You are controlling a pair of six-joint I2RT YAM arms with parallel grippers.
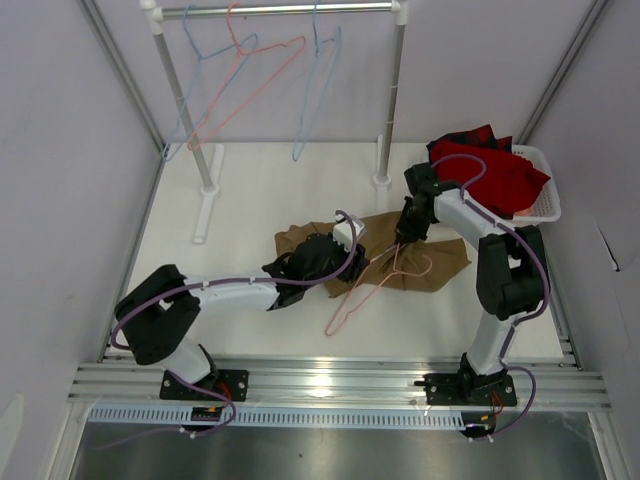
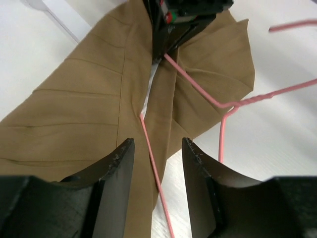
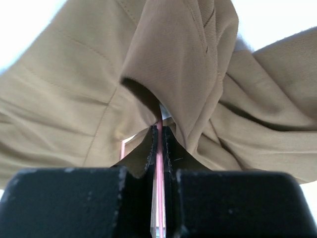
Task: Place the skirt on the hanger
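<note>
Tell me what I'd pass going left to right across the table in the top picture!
Left gripper → right gripper → white basket of red cloth. The skirt and hanger spread under both grippers, so they get no spot.

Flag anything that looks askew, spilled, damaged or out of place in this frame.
The skirt lies crumpled and twisted on the table. The pink wire hanger is flat and half tangled in its folds, hook toward the right gripper. The right gripper is shut on the wire, tight beside a cloth fold. Nothing looks spilled or damaged.
</note>
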